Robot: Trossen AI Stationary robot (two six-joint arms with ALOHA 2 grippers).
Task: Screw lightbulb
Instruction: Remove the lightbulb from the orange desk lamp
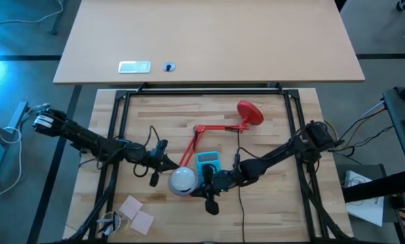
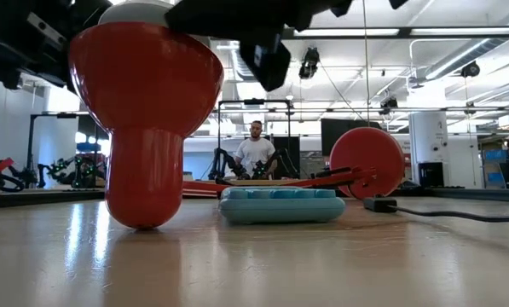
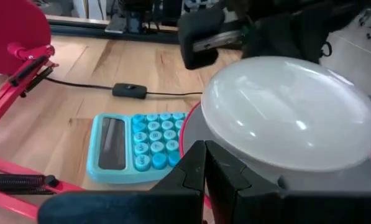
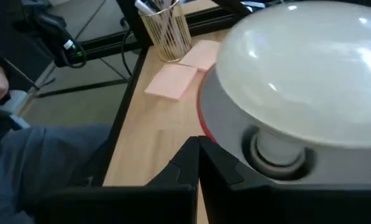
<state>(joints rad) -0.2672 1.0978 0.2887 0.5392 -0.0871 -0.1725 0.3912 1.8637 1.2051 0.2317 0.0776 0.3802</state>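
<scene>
The white lightbulb stands dome up in the red lamp shade. The shade rests narrow end down on the table, its opening facing up. The right wrist view shows the bulb's neck down in the shade's grey inside. My left gripper is shut just left of the shade. My right gripper is shut just right of it. In each wrist view the closed fingers point at the shade's rim below the dome. My left gripper points its shut fingertips level from the table's left at the shade's red rim; I cannot tell whether they touch it. My right gripper points its shut fingertips from the right at the red rim; touching or not, I cannot tell.
A blue calculator lies just behind the shade. The lamp's red arm runs to its round base at the back. A black cord with a switch crosses the table. Pink notes and a cup of sticks sit near left.
</scene>
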